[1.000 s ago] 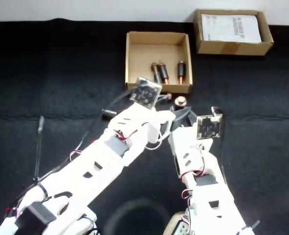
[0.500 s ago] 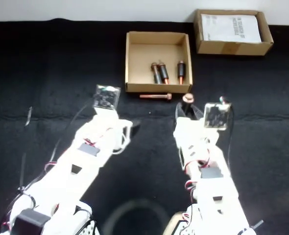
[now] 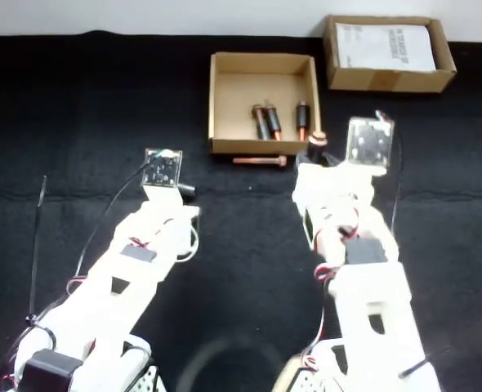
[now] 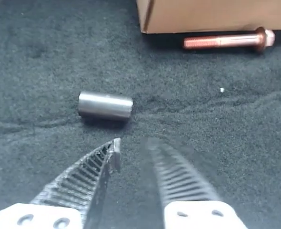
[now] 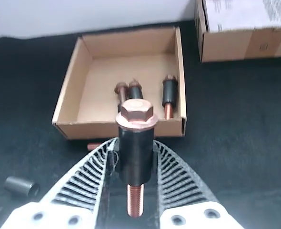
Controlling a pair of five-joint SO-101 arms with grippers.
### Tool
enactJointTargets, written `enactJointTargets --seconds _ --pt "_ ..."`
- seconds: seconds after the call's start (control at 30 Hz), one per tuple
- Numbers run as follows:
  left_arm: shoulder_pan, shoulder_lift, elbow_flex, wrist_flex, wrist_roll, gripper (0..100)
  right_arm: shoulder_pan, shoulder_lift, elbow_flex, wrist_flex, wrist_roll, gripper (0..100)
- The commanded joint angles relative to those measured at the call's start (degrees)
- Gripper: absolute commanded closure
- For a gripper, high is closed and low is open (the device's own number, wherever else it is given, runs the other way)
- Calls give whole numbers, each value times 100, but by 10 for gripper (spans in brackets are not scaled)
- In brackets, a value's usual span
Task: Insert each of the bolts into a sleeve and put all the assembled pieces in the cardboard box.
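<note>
Black cloth (image 3: 78, 98), left gripper (image 4: 134, 144) closing near sleeve (image 4: 105, 105), right gripper (image 5: 135, 144) pinching sleeved bolt (image 5: 136, 155), shank mostly hidden.

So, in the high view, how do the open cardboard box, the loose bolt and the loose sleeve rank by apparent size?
Largest: cardboard box.
Then: loose bolt.
Smallest: loose sleeve.
</note>
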Motion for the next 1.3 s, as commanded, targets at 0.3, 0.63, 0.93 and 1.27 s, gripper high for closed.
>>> enactJointTargets --seconds 0.3,0.63,0.93,1.27 --pt "-585 -101 -207 0 35 992 13 1675 -2615 1068 -62 991" --pt "-787 48 -444 0 44 992 22 3468 -4207 1516 -35 991" --pt "-1095 1244 -1868 1222 809 992 22 5147 -5745 1525 -26 991" --pt "-1103 1710 -2624 2119 800 992 22 7073 -7793 1534 -18 991"
